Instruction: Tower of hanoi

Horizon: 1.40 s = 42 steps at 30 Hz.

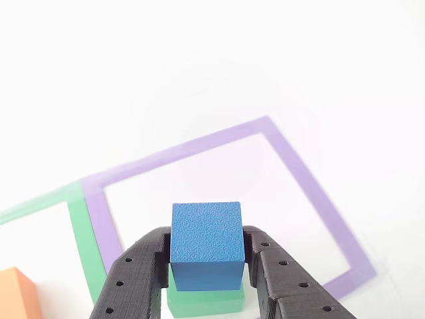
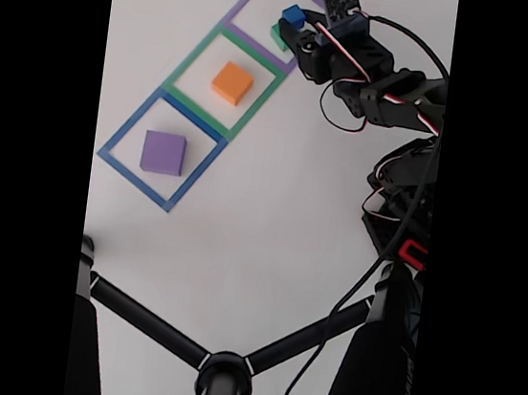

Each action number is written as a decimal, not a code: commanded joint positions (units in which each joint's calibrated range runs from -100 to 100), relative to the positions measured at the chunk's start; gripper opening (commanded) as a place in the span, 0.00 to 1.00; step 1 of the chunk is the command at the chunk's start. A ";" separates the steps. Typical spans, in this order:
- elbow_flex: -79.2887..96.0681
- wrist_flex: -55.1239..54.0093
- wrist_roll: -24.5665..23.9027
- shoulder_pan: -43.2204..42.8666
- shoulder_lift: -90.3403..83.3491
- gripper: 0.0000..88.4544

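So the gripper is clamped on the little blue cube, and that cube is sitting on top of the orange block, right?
Not quite. The gripper does have its fingers on either side of the blue cube, but the block under the cube is the green block, not orange. The other view shows this plainly. The orange block sits alone inside the green square outline in the fixed view.

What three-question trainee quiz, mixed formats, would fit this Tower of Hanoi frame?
1. True or false: the gripper is closed around the blue cube.
2. In the fixed view, the orange block sits inside which outline? A purple, B green, C blue.
3. Fill in: directly under the blue cube is the ____ block.

Key: 1 true. 2 B, the green outline. 3 green.
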 commanded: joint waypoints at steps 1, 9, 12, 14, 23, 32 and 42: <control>-2.68 -3.25 0.59 -0.71 1.02 0.05; -3.87 -7.46 0.59 -1.48 5.94 0.05; -4.14 -8.43 0.59 -1.48 7.15 0.05; -4.14 -8.60 0.59 -1.39 7.64 0.05; -4.05 -10.94 0.59 -1.19 10.22 0.05; -3.96 -12.64 0.59 -1.58 12.08 0.05; -4.50 -14.10 0.59 -1.19 14.34 0.07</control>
